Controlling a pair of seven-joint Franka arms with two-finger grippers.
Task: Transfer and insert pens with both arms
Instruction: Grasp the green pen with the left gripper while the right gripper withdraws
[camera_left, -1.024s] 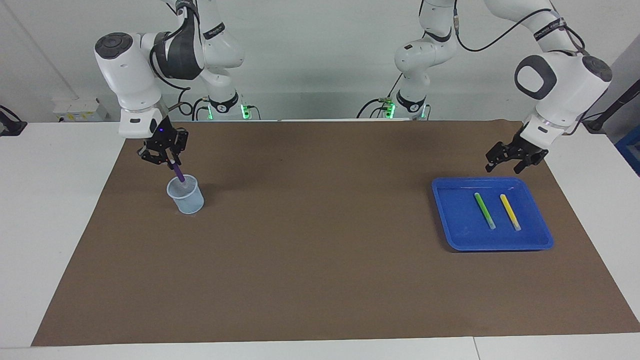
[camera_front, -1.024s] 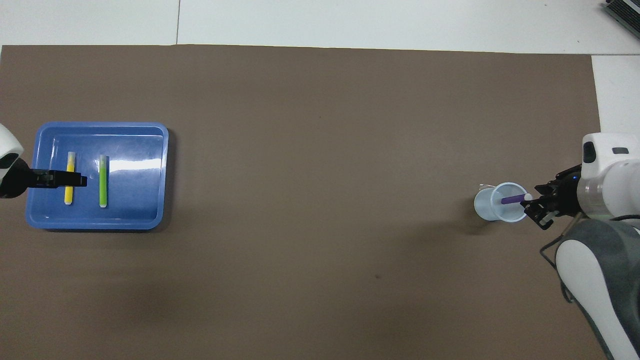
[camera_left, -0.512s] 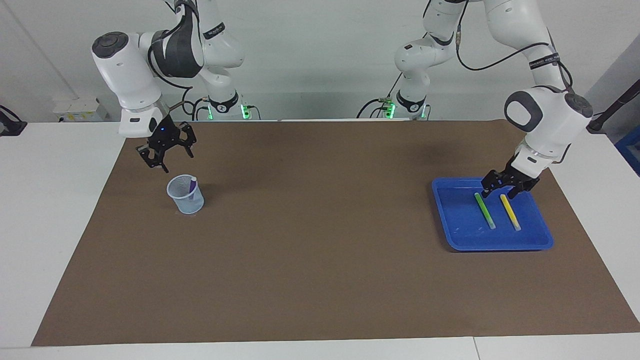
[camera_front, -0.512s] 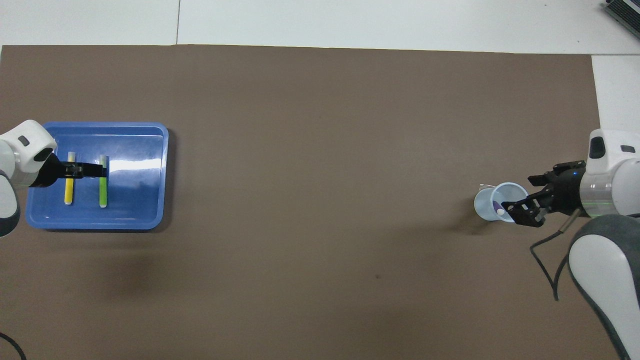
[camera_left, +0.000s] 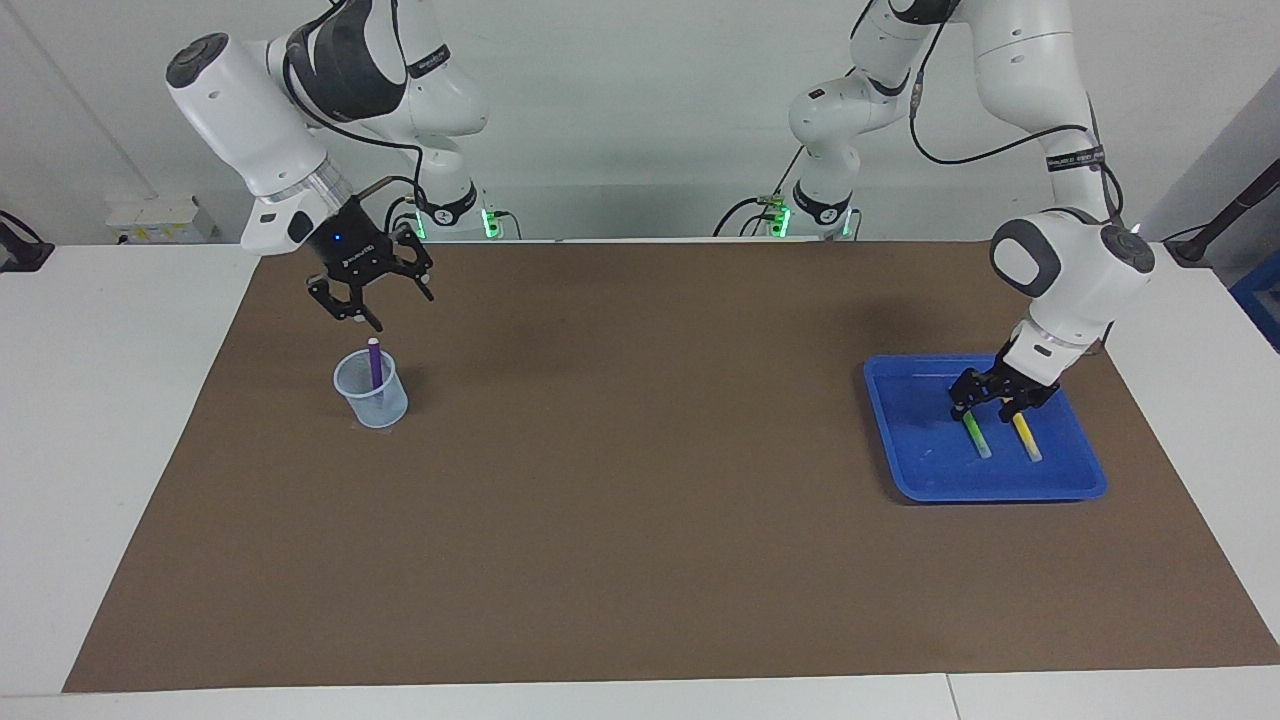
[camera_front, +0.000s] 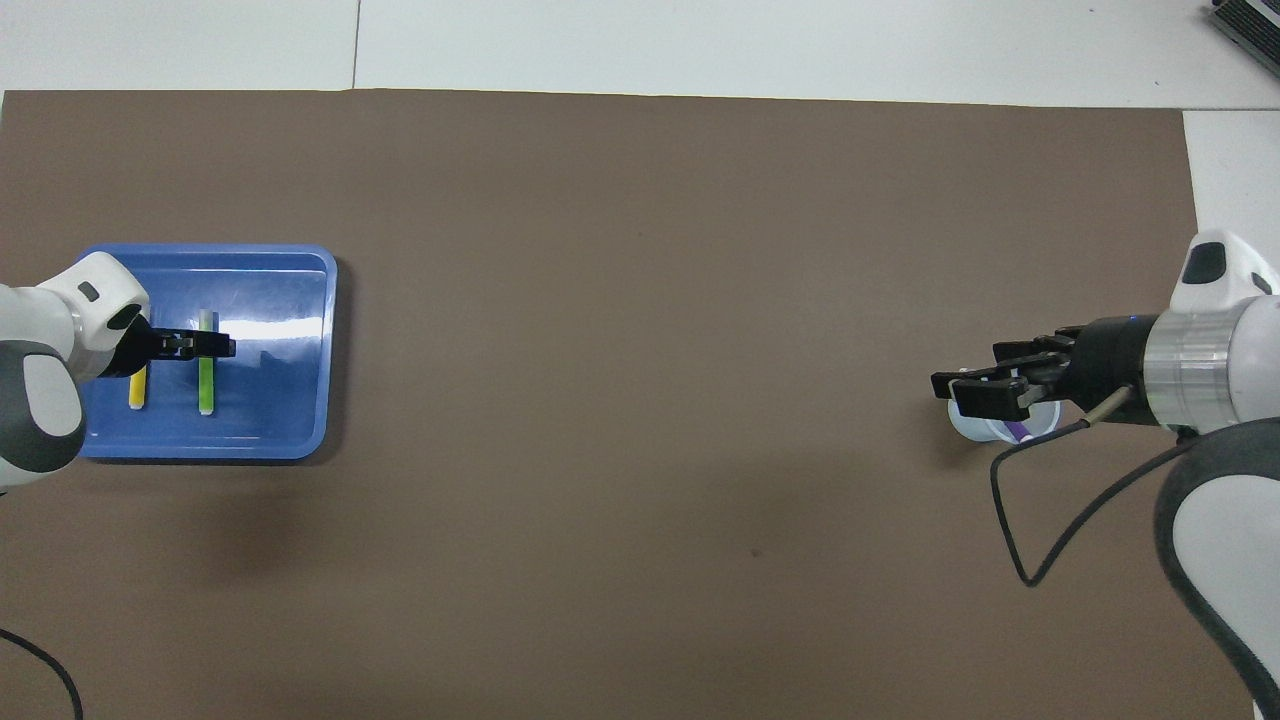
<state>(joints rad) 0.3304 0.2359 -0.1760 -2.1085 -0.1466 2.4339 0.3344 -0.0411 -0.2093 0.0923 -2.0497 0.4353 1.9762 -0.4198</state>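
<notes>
The purple pen (camera_left: 375, 361) stands tilted in a clear plastic cup (camera_left: 372, 398) toward the right arm's end of the table. My right gripper (camera_left: 383, 306) is open and empty, raised just above the cup. In the overhead view this gripper (camera_front: 968, 390) covers most of the cup (camera_front: 962, 424), and a bit of the purple pen (camera_front: 1019, 431) shows. The green pen (camera_left: 976, 436) and the yellow pen (camera_left: 1027, 438) lie side by side in a blue tray (camera_left: 1000, 491). My left gripper (camera_left: 983, 403) is open, low in the tray over the green pen's middle. It (camera_front: 207, 345) crosses the green pen (camera_front: 206, 388) beside the yellow pen (camera_front: 137, 389).
A brown mat (camera_left: 640, 520) covers the table between the cup and the blue tray (camera_front: 300, 300). A black cable (camera_front: 1030, 560) hangs from the right arm over the mat. White table shows around the mat's edges.
My right gripper opened, let the purple pen drop into the cup and rose away. My left gripper moved from above the tray down over the green pen.
</notes>
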